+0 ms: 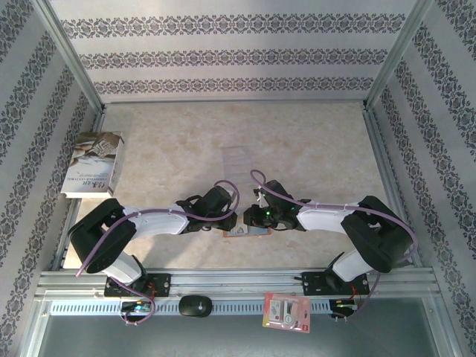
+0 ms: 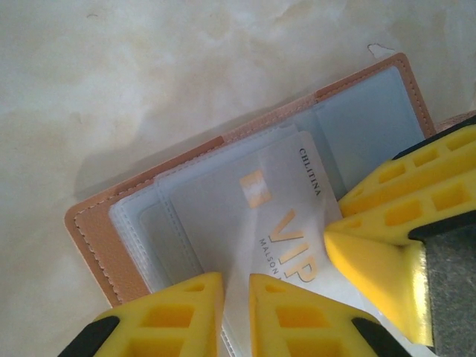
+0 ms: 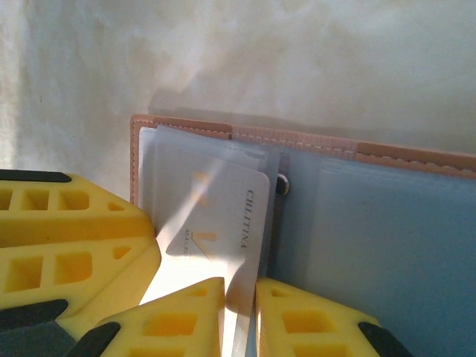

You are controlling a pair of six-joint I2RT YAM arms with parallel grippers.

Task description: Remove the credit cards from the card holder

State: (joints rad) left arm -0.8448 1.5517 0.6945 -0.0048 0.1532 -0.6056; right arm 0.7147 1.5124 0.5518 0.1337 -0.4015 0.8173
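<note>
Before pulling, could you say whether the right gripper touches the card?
Cannot tell. In the right wrist view, the card runs to the fingers of the right gripper; contact unclear.

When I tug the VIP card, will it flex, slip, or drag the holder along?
The VIP card looks flat and rigid, so it probably won't flex. Its glossy face may slip. The card holder looks thin and light, so could drag along.

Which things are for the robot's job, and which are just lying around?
For the job:
card holder
credit card
left gripper
right gripper

Just lying about:
book
clear plastic sleeve
red-and-white packet
</note>
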